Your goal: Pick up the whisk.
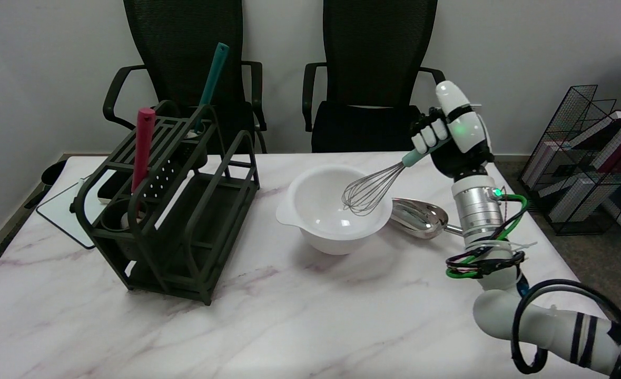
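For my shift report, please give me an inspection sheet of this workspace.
Surface: marble-look table, no spills seen.
Job's things: whisk held tilted, its wires over the white bowl.
Clutter: dark rack holding a red tool and a teal tool; metal scoop beside the bowl.
Hands: right hand grips the whisk handle.
Cables: loops around the right arm.
Surroundings: two black chairs, wire shelf.

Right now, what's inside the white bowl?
The whisk's wire end dips into the white bowl, held by the right hand. Nothing else shows inside; the near wall hides part of the bottom.
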Controlling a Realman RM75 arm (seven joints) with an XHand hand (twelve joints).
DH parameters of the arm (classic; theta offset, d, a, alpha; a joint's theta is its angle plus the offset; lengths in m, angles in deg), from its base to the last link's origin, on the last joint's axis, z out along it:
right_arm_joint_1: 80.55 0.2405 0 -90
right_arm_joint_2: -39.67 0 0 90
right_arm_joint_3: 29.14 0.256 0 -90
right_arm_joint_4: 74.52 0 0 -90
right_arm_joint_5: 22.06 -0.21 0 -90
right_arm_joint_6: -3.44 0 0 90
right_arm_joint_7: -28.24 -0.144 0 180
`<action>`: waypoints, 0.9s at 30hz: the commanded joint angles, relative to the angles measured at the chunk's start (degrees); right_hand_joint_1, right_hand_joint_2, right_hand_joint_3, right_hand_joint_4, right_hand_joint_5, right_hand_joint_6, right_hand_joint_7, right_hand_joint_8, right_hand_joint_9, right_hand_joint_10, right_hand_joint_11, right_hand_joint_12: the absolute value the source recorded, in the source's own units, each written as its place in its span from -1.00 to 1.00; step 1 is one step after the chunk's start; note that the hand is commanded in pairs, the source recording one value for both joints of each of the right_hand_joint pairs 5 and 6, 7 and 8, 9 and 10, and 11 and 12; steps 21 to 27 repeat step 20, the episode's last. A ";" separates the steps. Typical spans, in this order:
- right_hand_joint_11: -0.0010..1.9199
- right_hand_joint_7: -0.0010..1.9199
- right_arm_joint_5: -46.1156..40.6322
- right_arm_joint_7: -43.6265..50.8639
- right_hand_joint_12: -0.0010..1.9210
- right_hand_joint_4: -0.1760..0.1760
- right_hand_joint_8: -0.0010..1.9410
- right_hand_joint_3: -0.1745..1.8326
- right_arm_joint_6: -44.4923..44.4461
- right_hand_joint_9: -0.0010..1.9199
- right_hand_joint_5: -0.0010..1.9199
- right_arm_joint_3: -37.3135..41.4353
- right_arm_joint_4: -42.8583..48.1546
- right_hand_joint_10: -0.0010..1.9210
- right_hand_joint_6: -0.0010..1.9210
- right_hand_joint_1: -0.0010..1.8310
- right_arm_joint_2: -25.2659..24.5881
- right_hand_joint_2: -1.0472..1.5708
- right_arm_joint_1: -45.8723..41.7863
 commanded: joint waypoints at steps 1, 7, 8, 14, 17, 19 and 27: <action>1.00 1.00 6.12 -32.40 1.00 0.00 0.98 -0.36 0.42 1.00 1.00 5.23 -0.04 1.00 1.00 0.08 6.84 1.00 -4.61; 1.00 1.00 6.05 -38.42 1.00 0.00 0.98 -0.34 -8.37 1.00 1.00 4.65 4.20 1.00 1.00 0.08 6.53 1.00 -5.90; 1.00 1.00 6.13 -39.14 1.00 0.00 0.98 -0.33 -9.67 1.00 1.00 4.40 5.12 1.00 1.00 0.08 6.44 1.00 -6.35; 1.00 1.00 5.54 -43.15 1.00 0.00 0.98 -0.30 -14.99 1.00 1.00 0.02 10.41 1.00 1.00 0.08 5.88 1.00 -7.07; 1.00 1.00 5.54 -43.90 1.00 0.00 0.98 -0.29 -16.67 1.00 1.00 -0.74 12.96 1.00 1.00 0.08 5.02 1.00 -7.08; 1.00 1.00 5.58 -44.94 1.00 0.00 0.98 -0.29 -19.08 1.00 1.00 -1.03 14.37 1.00 1.00 0.08 4.07 1.00 -7.21; 1.00 1.00 5.66 -45.30 1.00 0.00 0.98 -0.28 -20.01 1.00 1.00 -1.22 14.79 1.00 1.00 0.08 3.65 1.00 -7.25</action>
